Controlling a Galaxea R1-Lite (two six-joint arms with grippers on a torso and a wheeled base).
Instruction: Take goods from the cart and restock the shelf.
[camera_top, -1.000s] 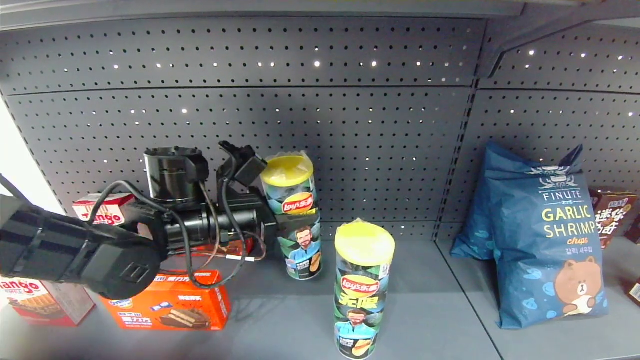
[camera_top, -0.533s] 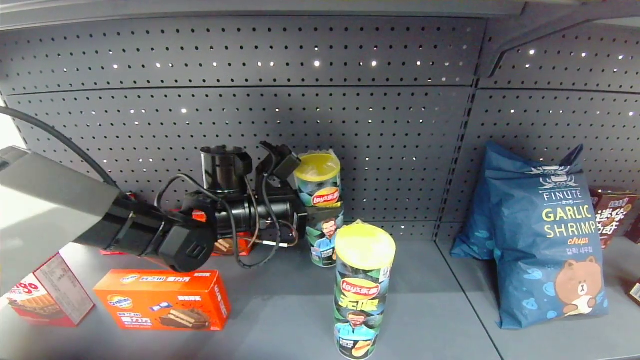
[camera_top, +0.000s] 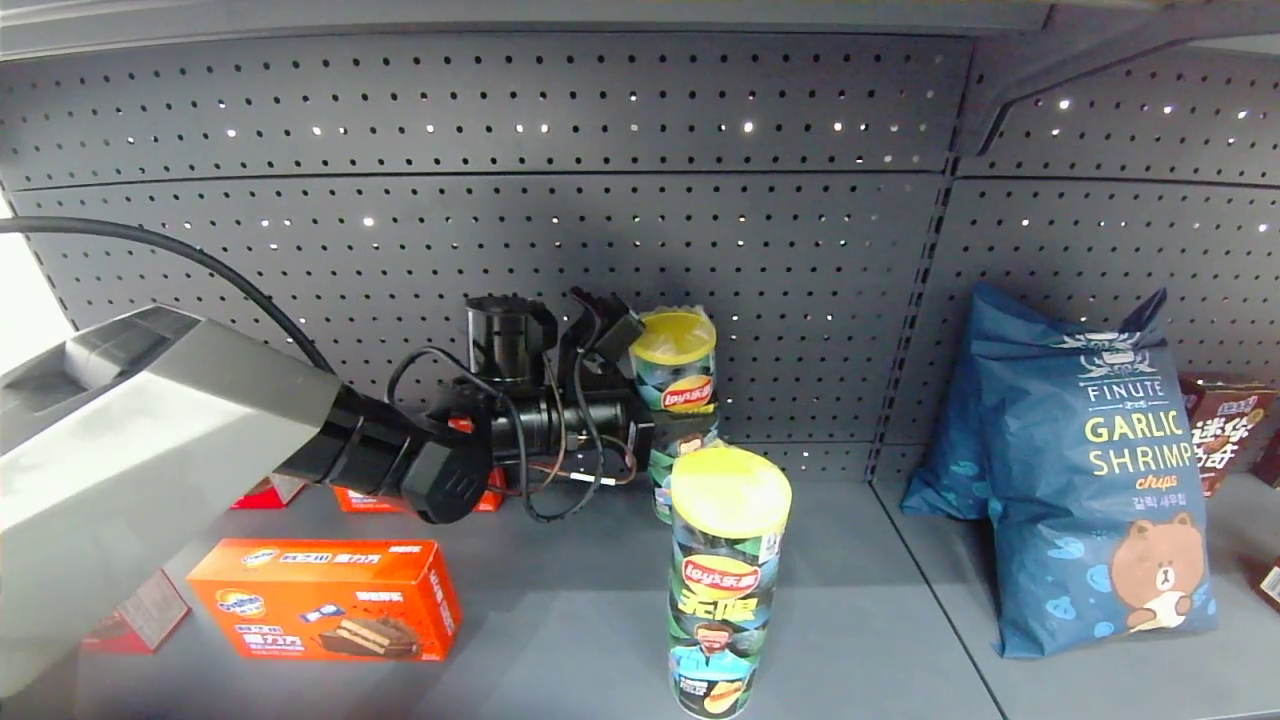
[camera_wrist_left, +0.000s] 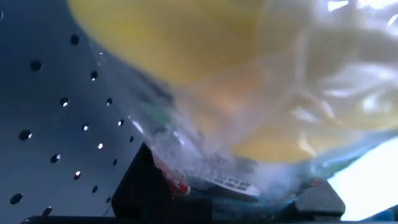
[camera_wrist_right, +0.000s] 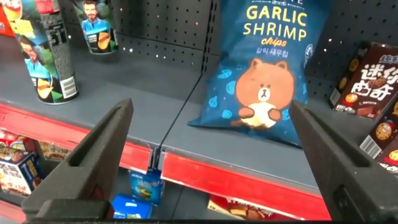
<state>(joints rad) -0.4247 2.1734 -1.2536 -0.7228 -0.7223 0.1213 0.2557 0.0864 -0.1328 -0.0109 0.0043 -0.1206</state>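
Boxes sit at the left end of the shelf (camera_top: 560, 620): a red box (camera_top: 140, 620) at the front left corner, partly hidden by the left arm (camera_top: 180, 420), an orange box (camera_top: 325, 598) lying flat near the front edge just beside it, and more red boxes (camera_top: 268, 492) farther back, near the pegboard wall (camera_top: 500, 230). The left arm stretches from the left side over these boxes toward the back of the shelf. Its left claw (camera_top: 672, 432) is clenched around the middle of a chip can (camera_top: 676, 372), which is upright close to the pegboard wall, about midway along this shelf section. In the left wrist view the can's yellow lid (camera_wrist_left: 186, 37) and crinkled clear wrap lie right against the camera, with a dark finger (camera_wrist_left: 140, 193) beside them. The can's base is hidden behind a second can (camera_top: 724, 590), so the head view cannot tell whether it touches the shelf. The second can stands upright near the front edge, in front of the held one and slightly to its right. Farther right, past the seam in the shelf, a blue bag (camera_top: 1095, 480) of shrimp chips leans against the back wall, with a brown box (camera_top: 1225, 425) just beside it at the right end. The right claw (camera_wrist_right: 211, 106) hangs released, fingers spread wide, out in front of the shelf's red front strip (camera_wrist_right: 236, 180), facing the blue bag.
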